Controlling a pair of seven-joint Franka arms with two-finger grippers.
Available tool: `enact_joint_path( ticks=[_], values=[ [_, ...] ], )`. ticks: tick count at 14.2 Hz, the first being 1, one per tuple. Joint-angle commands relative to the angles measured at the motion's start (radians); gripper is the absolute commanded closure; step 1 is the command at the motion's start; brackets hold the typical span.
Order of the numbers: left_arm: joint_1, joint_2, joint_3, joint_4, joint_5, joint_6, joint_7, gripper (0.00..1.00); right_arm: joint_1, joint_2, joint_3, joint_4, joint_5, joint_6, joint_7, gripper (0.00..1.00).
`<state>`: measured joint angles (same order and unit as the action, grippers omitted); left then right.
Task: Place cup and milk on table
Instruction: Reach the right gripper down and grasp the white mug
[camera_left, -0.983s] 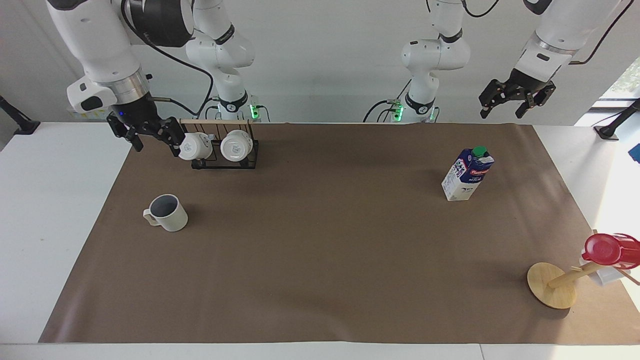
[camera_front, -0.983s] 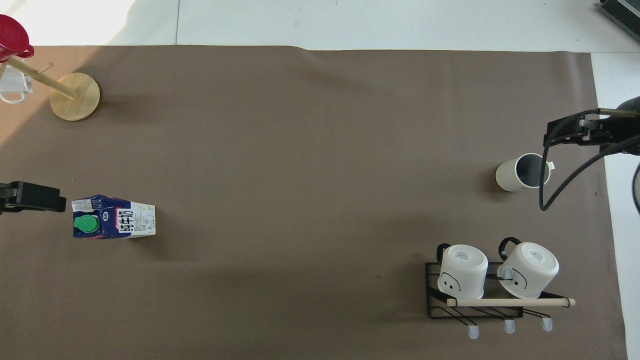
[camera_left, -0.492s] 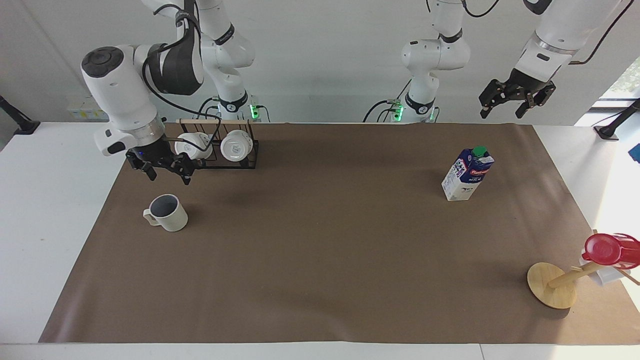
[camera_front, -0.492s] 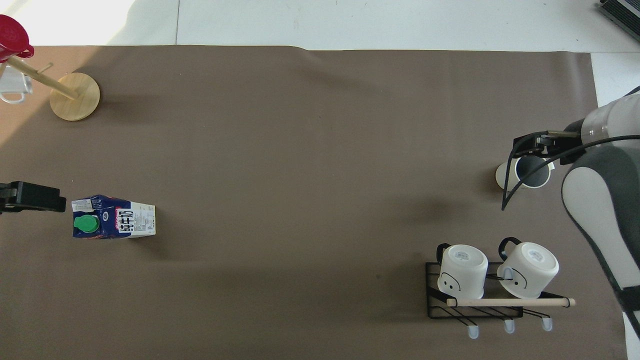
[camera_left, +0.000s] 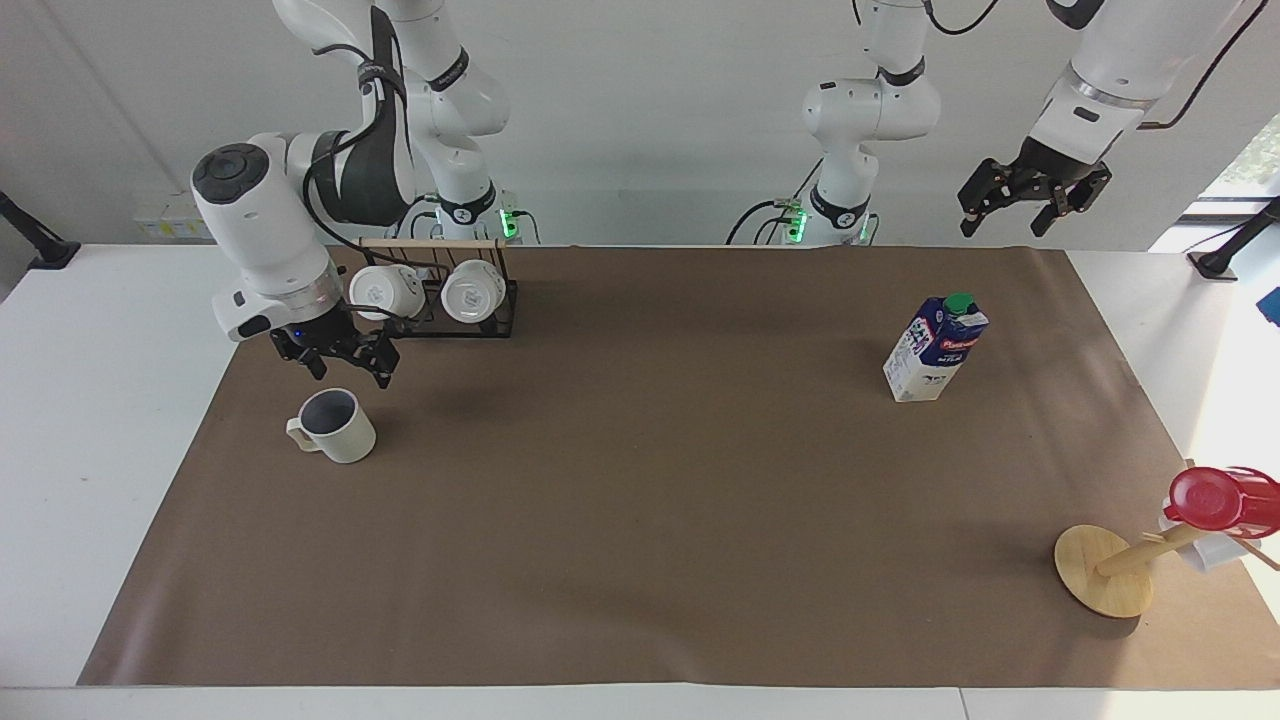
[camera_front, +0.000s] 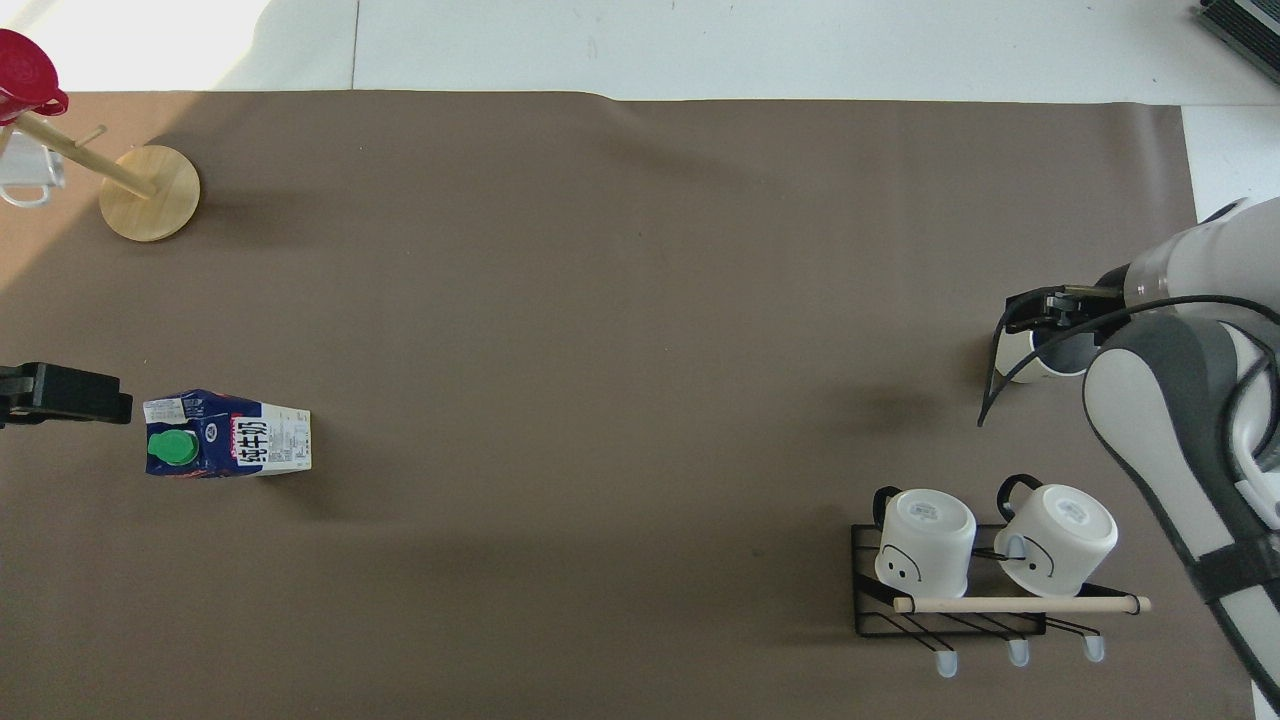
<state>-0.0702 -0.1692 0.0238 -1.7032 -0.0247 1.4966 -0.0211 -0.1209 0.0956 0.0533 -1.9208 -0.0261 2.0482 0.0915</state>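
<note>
Hovering over the cup (camera_left: 335, 425), my right pincer (camera_left: 346, 364) has its fingers spread and grips nothing, clear of the rim. Cup: upright on the worktop (camera_left: 640, 520) at the right arm's end, mouth up, handle pointing away from the milk (camera_left: 935, 348). Milk: upright toward the left arm's end, long axis vertical, green cap on top. My left pincer (camera_left: 1022, 200) waits raised near the milk's end, fingers parted, empty.

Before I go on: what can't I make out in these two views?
- Cup, overhead view: mostly covered by the right claw and its arm.
- Left claw, overhead view: cut off by the frame edge.
- Red cup, facing view: partly cut by the edge.
</note>
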Motion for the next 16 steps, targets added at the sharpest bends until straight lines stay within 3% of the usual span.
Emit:
enact_joint_path(
  ticks=[1,8,16],
  values=[
    [0.006,0.0,-0.002,0.017,0.009,-0.021,-0.007,0.0,-0.045,0.035,0.005,-0.027,-0.011,0.07,-0.068,0.0],
    [0.006,0.0,-0.002,0.016,0.009,-0.021,-0.007,0.0,-0.036,0.093,0.005,-0.044,-0.012,0.125,-0.072,0.0],
    [0.003,0.0,-0.002,0.016,0.009,-0.021,-0.007,0.0,-0.036,0.145,0.005,-0.046,-0.032,0.193,-0.076,0.15]
  ],
)
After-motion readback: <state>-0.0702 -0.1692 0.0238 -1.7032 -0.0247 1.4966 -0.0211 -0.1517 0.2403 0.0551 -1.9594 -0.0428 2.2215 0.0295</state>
